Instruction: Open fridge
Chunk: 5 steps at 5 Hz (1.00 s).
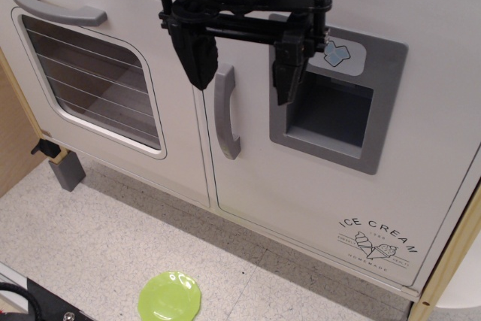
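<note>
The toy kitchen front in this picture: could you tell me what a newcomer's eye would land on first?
First, the black gripper at top centre, its jaws open and straddling the upper end of the fridge's vertical grey handle. Next, the fridge door, shut, with its grey dispenser panel right of the handle and the ICE CREAM logo lower right. Lastly, a lime-green plate lies on the floor below.
</note>
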Motion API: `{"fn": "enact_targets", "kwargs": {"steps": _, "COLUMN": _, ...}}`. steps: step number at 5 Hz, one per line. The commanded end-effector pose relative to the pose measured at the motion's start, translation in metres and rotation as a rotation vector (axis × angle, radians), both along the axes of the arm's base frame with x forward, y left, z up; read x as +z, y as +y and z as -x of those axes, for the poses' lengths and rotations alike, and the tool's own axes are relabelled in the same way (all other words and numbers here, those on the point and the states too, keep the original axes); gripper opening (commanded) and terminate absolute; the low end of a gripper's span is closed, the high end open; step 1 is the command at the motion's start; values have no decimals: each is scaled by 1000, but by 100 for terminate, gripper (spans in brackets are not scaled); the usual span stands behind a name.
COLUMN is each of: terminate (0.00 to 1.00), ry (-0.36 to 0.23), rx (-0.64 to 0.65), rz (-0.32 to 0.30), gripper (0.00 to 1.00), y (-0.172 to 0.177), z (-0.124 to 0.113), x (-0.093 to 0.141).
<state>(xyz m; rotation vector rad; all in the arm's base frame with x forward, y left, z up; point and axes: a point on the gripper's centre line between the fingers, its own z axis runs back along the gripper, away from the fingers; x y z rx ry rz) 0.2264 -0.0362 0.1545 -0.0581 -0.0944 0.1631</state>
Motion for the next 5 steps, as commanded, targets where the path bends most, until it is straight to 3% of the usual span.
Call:
{"fn": "enact_targets", "kwargs": {"steps": 1, "terminate": 0, "ry": 0, "rx": 0, "rz": 0, "gripper": 100, "y": 0, "z": 0, "x": 0}}
{"fn": "enact_targets", "kwargs": {"steps": 2, "terminate": 0, "ry": -109, "rx": 7, "rz": -48, "gripper": 100, "y": 30, "z": -12, "x": -5}}
{"fn": "enact_targets", "kwargs": {"steps": 3, "terminate": 0, "ry": -193, "rx": -47, "rz": -104, "gripper": 100, "y": 62, "z": -40, "x": -17}}
{"fn": "enact_targets", "kwargs": {"steps": 4, "terminate": 0, "ry": -234, "rx": -99, "rz": -146, "gripper": 100, "y": 87, "z": -61, "x": -41}}
{"fn": "enact_targets", "kwargs": {"steps": 5, "terminate": 0, "ry": -227, "rx": -191, "rz": -155, "gripper": 100, "y": 93, "z": -76, "x": -71}}
